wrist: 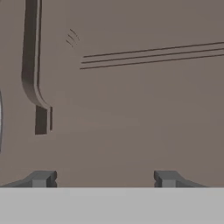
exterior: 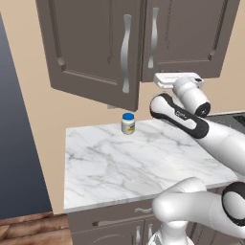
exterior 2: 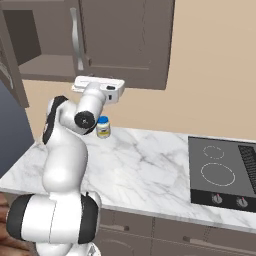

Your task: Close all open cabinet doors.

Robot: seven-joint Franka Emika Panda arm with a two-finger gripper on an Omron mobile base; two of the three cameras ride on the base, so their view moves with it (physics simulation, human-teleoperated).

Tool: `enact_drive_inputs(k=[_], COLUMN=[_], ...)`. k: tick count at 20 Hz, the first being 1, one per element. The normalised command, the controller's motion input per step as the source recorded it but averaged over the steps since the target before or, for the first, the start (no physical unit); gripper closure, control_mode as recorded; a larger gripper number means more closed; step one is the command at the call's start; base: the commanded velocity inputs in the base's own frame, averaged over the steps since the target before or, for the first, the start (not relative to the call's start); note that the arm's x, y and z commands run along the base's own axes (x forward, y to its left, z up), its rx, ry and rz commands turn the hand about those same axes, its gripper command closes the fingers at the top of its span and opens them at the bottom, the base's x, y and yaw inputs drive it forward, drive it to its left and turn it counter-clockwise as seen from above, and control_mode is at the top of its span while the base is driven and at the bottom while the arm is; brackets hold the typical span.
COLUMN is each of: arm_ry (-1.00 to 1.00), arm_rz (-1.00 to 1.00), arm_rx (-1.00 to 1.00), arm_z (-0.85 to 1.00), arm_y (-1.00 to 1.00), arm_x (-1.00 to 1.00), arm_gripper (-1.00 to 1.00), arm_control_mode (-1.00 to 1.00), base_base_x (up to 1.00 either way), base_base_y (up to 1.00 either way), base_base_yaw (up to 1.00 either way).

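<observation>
We see two cabinet doors on the wall above the marble tabletop (exterior: 119, 167), both dark grey-brown wood with a recessed framed panel and one long curved silver handle each. The left door (exterior: 91, 48) stands swung out from the cabinet, its lower corner hanging over the back of the tabletop; in the right base view the open shelf space behind it shows. The right door (exterior: 189, 36) lies flat against the cabinet, shut. The gripper (wrist: 105, 178) is raised to the bottom edge of the right door, and in the hand view the door's panel grooves fill the space ahead of the two dark fingertips (wrist: 41, 178); the jaws stand spread wide apart with nothing between them. One small jar (exterior: 128, 123) with a blue lid and a pale label stands at the back of the tabletop below the open door; we cannot read its label. A black cooktop (exterior 2: 222, 172) with two knobs sits further right.
</observation>
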Motion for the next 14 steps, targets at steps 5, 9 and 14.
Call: enact_drive_inputs(k=[5,9,14], arm_ry=[0.15,0.2,0.21], arm_rz=[-0.07,-0.1,-0.1], arm_rx=[-0.02,-0.03,-0.02], arm_z=[0.25,0.38,0.44], arm_y=[0.0,0.0,0.0], arm_x=[-0.31,-0.53,-0.57], arm_gripper=[-1.0,-1.0,-1.0], arm_control_mode=[-1.0,-1.0,-1.0], base_base_x=[0.0,0.0,0.0], base_base_y=[0.0,0.0,0.0], base_base_yaw=[0.0,0.0,0.0])
